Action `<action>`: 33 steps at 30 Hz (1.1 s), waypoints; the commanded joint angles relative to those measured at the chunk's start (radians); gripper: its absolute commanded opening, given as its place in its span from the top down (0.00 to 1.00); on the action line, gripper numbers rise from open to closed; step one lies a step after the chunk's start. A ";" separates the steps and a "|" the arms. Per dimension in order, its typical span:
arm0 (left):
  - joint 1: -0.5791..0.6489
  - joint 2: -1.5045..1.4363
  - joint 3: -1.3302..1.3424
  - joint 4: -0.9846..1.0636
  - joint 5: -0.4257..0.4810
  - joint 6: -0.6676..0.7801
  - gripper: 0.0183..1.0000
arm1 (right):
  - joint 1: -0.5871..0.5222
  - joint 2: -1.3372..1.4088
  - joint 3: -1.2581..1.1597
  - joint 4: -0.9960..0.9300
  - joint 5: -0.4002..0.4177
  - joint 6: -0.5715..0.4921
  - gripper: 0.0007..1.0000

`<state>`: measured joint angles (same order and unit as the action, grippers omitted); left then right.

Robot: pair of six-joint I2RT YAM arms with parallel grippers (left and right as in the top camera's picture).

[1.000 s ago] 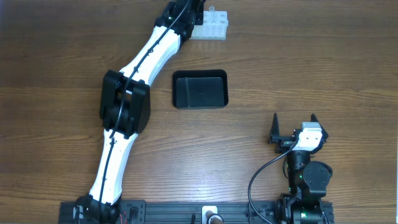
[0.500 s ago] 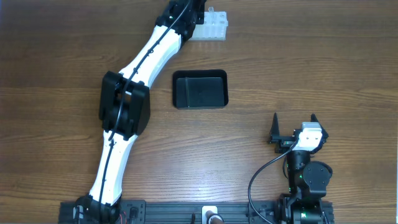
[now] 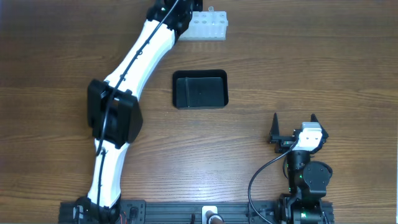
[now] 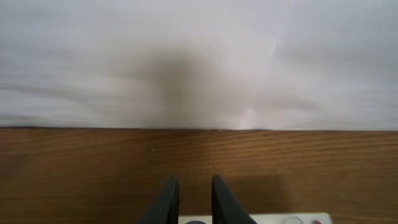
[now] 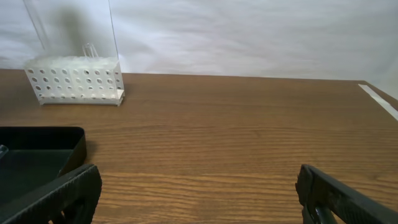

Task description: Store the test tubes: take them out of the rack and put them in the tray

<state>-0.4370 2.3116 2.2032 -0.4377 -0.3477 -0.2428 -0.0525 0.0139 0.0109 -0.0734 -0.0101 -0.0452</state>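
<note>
The white test tube rack [image 3: 209,28] stands at the table's far edge, with one clear tube [image 3: 212,10] sticking up from it. That tube [image 5: 90,51] and the rack [image 5: 74,81] also show in the right wrist view. My left arm [image 3: 143,50] stretches up to the rack's left end. My left gripper [image 4: 191,202] is above the rack's top [image 4: 267,219], its fingers a narrow gap apart around what looks like a tube's top. The black tray [image 3: 176,90] lies mid-table. My right gripper [image 3: 293,127] stands open near its base.
A white wall rises just behind the rack. In the right wrist view the tray's wall [image 5: 74,146] is near the right gripper [image 5: 199,193], with bare wood between them and to the right of the tray.
My left arm has swung to the left, its elbow and wrist shifting off the rack's left end, so more of the rack's holes show. The right arm has not moved.
</note>
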 commanded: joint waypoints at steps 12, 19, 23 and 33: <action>-0.065 -0.301 0.010 -0.507 0.187 -0.166 0.98 | -0.001 -0.009 -0.005 -0.002 -0.015 -0.001 0.01; -0.062 -0.259 0.008 -0.776 0.378 -0.246 0.98 | -0.001 -0.009 -0.005 -0.002 -0.015 -0.001 0.01; -0.062 -0.191 0.008 -0.853 0.443 -0.246 0.98 | -0.001 -0.009 -0.005 -0.002 -0.015 -0.001 0.01; -0.059 -0.036 0.008 -0.851 0.459 -0.245 0.98 | -0.001 -0.009 -0.005 -0.002 -0.015 -0.001 0.01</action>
<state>-0.5026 2.2387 2.2074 -1.2953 0.0879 -0.4740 -0.0525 0.0139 0.0109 -0.0734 -0.0101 -0.0456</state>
